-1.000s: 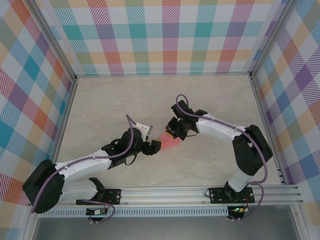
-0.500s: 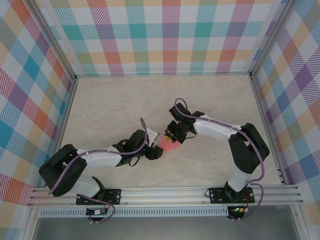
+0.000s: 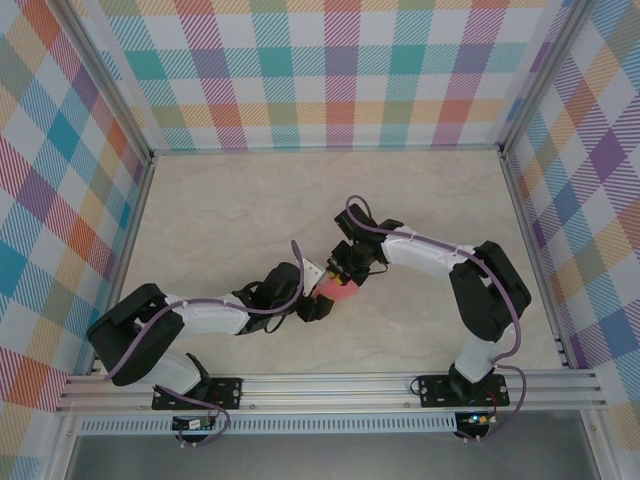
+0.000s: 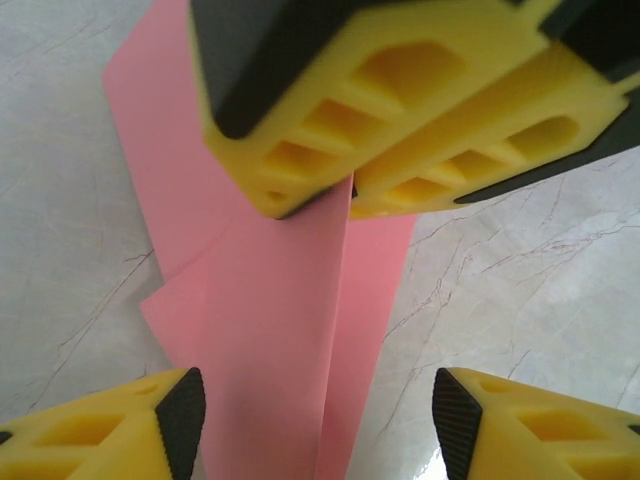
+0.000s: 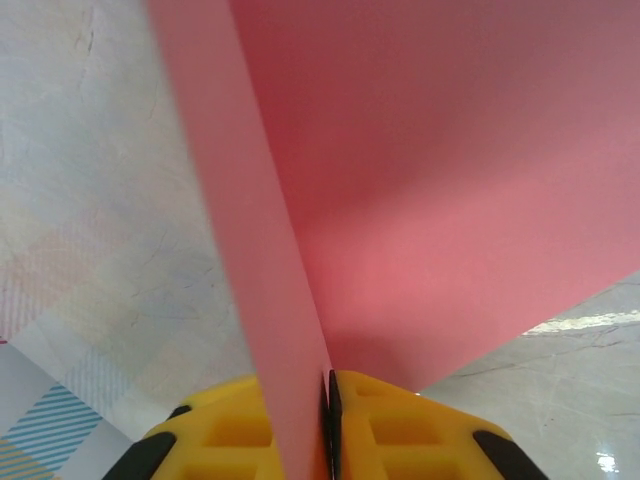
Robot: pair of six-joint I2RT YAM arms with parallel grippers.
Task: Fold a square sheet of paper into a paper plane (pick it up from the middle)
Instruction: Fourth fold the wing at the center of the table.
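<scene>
Left wrist: right gripper clamped on paper, left gripper apart.
Centre left astride crease before pinching; no tugging.

From above, the left gripper and right gripper cover much of the square sheet of paper; its folds are too small to tell. The right wrist picture's top edge cuts it off.

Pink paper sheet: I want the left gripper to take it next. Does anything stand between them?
Nothing visible does. The left gripper straddles the folded salmon-pink paper sheet, jaws open; the right gripper pinches its crease farther ahead.
</scene>
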